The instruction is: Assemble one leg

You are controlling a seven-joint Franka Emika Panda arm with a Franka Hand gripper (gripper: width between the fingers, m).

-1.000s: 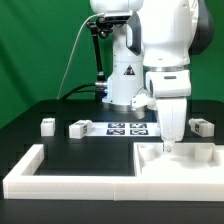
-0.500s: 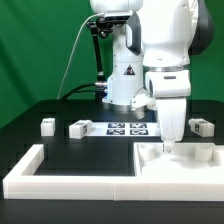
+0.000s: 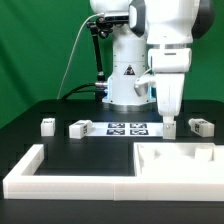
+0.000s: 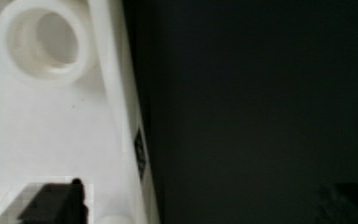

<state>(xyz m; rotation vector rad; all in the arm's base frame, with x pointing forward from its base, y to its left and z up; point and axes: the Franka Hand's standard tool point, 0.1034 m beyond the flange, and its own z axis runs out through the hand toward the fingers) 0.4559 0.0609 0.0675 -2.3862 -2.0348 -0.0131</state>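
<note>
pincer (image 3: 168, 128) risen off white tray (image 3: 190, 168), fingers spread, empty; black table (image 3: 60, 146), green backdrop (image 3: 30, 50) behind.

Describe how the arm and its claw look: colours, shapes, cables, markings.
The arm is built of rounded glossy white shells with dark bands at the joints. Its white base carries a triangular warning sticker. A thin black cable runs behind it. The claw has a pale boxy body; in the wrist view its fingertips look dark and blocky.
</note>
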